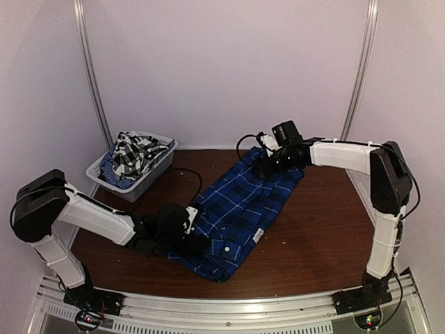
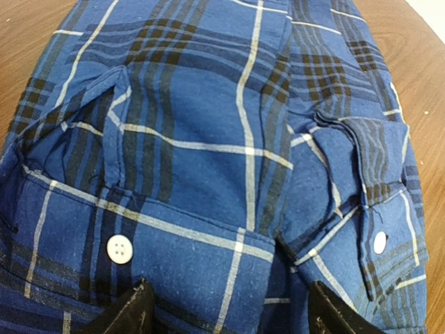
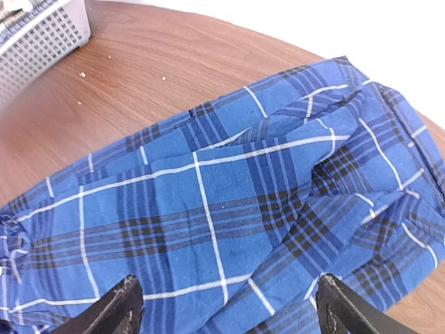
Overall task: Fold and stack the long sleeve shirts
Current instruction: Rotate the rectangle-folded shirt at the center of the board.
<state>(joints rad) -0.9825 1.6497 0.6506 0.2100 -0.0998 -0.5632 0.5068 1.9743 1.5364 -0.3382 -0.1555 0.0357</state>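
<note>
A royal blue plaid long sleeve shirt [image 1: 240,209] lies in a long diagonal strip across the brown table [image 1: 313,229]. My left gripper [image 1: 195,233] hovers low over its near-left end. In the left wrist view this gripper [image 2: 233,316] is open, its fingers [image 2: 132,313] straddling a buttoned cuff of the shirt [image 2: 208,139] without pinching it. My right gripper [image 1: 268,163] is at the shirt's far end. In the right wrist view it [image 3: 229,313] is open above the flat cloth [image 3: 229,202]. A black-and-white checked shirt [image 1: 132,153] is heaped in the basket.
The white mesh basket [image 1: 104,174] stands at the back left corner, and its corner [image 3: 42,35] shows in the right wrist view. More blue cloth lies in it under the checked shirt. White walls close in the back and sides. A black cable trails behind the left arm.
</note>
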